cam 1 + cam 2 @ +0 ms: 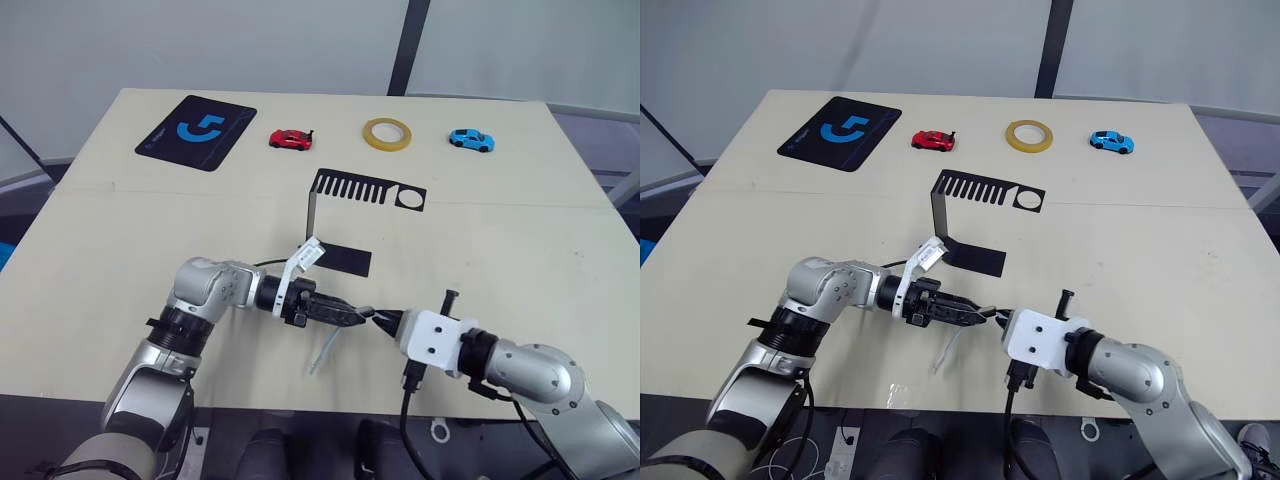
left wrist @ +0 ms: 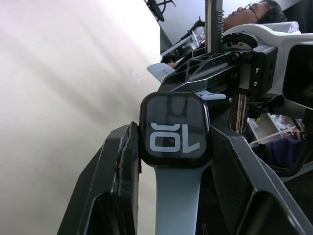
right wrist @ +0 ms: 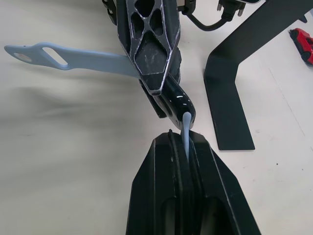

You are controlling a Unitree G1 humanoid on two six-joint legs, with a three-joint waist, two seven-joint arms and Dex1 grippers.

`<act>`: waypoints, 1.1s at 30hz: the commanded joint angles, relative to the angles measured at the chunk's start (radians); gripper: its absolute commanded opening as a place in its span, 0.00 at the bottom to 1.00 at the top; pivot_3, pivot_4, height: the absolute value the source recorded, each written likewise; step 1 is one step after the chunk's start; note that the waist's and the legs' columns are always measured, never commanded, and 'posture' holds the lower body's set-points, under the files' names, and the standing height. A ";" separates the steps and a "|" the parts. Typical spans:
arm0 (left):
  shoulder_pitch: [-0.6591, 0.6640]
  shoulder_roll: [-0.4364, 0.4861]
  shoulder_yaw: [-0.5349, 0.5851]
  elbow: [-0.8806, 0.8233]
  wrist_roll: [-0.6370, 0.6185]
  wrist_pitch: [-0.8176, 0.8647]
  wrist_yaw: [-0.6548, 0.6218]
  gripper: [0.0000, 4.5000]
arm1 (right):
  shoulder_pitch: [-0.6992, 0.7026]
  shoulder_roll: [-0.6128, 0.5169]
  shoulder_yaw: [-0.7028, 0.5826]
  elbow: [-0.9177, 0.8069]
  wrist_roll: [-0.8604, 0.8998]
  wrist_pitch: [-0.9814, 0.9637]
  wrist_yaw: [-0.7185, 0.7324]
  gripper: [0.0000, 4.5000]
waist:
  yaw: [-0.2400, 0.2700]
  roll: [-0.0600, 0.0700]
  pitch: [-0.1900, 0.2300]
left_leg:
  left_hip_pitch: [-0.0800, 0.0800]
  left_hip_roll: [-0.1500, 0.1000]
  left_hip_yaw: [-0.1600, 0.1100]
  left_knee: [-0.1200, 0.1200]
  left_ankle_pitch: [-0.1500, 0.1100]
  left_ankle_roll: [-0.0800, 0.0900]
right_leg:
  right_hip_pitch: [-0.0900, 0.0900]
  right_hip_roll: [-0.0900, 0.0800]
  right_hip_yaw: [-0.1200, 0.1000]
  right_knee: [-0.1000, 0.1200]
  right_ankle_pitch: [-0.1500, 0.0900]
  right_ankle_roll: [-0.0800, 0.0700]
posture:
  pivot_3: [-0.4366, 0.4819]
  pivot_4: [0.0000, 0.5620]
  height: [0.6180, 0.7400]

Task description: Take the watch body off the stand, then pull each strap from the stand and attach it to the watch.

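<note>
Now the left gripper (image 2: 171, 161) pinches the watch body (image 2: 175, 128) above the table (image 1: 520, 230), near the stand (image 1: 340, 215) — one strap (image 3: 73, 56) already on. The right gripper (image 3: 182, 147) squeezes the second strap (image 3: 187, 125); a crooked push could bend it, or it could slip out.

We are seeing our two grippers meeting tip to tip low over the near middle of the table (image 1: 560, 250), the left gripper (image 1: 352, 316) clamping the watch body (image 2: 175, 129) and the right gripper (image 1: 385, 322) pinching a strap (image 3: 186, 128), so no room is lying between them. Just beyond, the stand (image 1: 345, 205) is blocking the way forward, its foot lying close behind the left gripper. Wide bare tabletop is stretching out to either side, while the mouse pad (image 1: 196, 131), red toy car (image 1: 290, 139), tape roll (image 1: 387, 134) and blue toy car (image 1: 471, 139) are sitting well apart along the far edge
</note>
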State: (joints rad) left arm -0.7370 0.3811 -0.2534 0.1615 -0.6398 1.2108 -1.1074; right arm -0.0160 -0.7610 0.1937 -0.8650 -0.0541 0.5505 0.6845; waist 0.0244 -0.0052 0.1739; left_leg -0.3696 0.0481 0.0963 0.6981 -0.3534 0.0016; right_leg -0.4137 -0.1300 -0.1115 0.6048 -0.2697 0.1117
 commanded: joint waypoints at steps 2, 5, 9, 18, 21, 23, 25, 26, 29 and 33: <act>0.003 -0.036 -0.040 -0.070 -0.031 0.011 -0.013 0.37 | -0.043 0.014 0.018 -0.078 -0.014 -0.009 -0.008 0.00 | -0.001 0.000 0.000 | 0.000 0.000 0.000 0.000 0.000 0.000 | 0.000 0.000 0.000 0.000 0.000 0.000 | 0.48 0.27 0.97; 0.004 -0.039 -0.040 -0.070 -0.031 0.011 -0.011 0.37 | -0.056 0.008 0.032 -0.075 -0.022 -0.007 0.000 0.00 | -0.001 0.000 0.000 | 0.000 0.000 0.000 0.000 0.000 0.000 | 0.000 0.000 0.000 0.000 0.000 0.000 | 0.48 0.27 0.97; 0.005 -0.040 -0.039 -0.072 -0.032 0.012 -0.008 0.37 | -0.064 0.003 0.043 -0.074 -0.033 -0.001 0.009 0.00 | 0.000 0.000 0.000 | 0.000 0.000 0.000 0.000 0.000 0.000 | 0.000 0.000 0.000 0.000 0.000 0.000 | 0.48 0.27 0.97; 0.006 -0.030 -0.039 -0.080 -0.035 0.019 -0.014 0.37 | -0.066 -0.014 0.062 -0.064 -0.045 0.012 0.044 0.00 | -0.001 0.000 0.000 | 0.000 0.000 0.000 0.000 0.000 0.000 | 0.000 0.000 0.000 0.000 0.000 0.000 | 0.48 0.27 0.97; 0.005 -0.026 -0.041 -0.081 -0.034 0.019 -0.017 0.37 | -0.064 -0.016 0.063 -0.060 -0.049 0.012 0.049 0.00 | -0.001 0.000 0.000 | 0.000 0.000 0.000 0.000 0.000 0.000 | 0.000 0.000 0.000 0.000 0.000 0.000 | 0.48 0.27 0.97; 0.005 -0.023 -0.044 -0.085 -0.035 0.020 -0.018 0.37 | -0.070 -0.011 0.062 -0.056 -0.051 0.014 0.047 0.00 | -0.001 0.000 0.000 | 0.000 0.000 0.000 0.000 0.000 0.000 | 0.000 0.000 0.000 0.000 0.000 0.000 | 0.48 0.27 0.97; 0.005 -0.021 -0.047 -0.087 -0.036 0.020 -0.020 0.37 | -0.074 -0.011 0.064 -0.053 -0.055 0.017 0.047 0.00 | -0.001 0.000 0.000 | 0.000 0.000 0.000 0.000 0.000 0.000 | 0.000 0.000 0.000 0.000 0.000 0.000 | 0.48 0.27 0.97; 0.005 -0.020 -0.048 -0.089 -0.036 0.021 -0.021 0.37 | -0.075 -0.011 0.065 -0.052 -0.056 0.019 0.048 0.00 | -0.001 0.000 0.000 | 0.000 0.000 0.000 0.000 0.000 0.000 | 0.000 0.000 0.000 0.000 0.000 0.000 | 0.48 0.27 0.97; 0.005 -0.019 -0.051 -0.092 -0.037 0.021 -0.022 0.37 | -0.080 -0.011 0.070 -0.050 -0.059 0.024 0.048 0.00 | 0.000 0.000 0.000 | 0.000 0.000 0.000 0.000 0.000 0.000 | 0.000 0.000 0.000 0.000 0.000 0.000 | 0.48 0.27 0.97; 0.005 -0.019 -0.054 -0.094 -0.038 0.021 -0.022 0.37 | -0.083 -0.008 0.075 -0.049 -0.064 0.029 0.049 0.00 | -0.001 0.000 0.000 | 0.000 0.000 0.000 0.000 0.000 0.000 | 0.000 0.000 0.000 0.000 0.000 0.000 | 0.48 0.27 0.97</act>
State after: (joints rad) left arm -0.7280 0.3953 -0.2762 0.1320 -0.6396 1.2312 -1.1000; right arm -0.0745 -0.7824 0.2565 -0.8650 -0.1242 0.5929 0.7339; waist 0.0238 -0.0052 0.1739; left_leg -0.3696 0.0481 0.0962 0.6981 -0.3534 0.0016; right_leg -0.4137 -0.1300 -0.1117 0.6047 -0.2697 0.1117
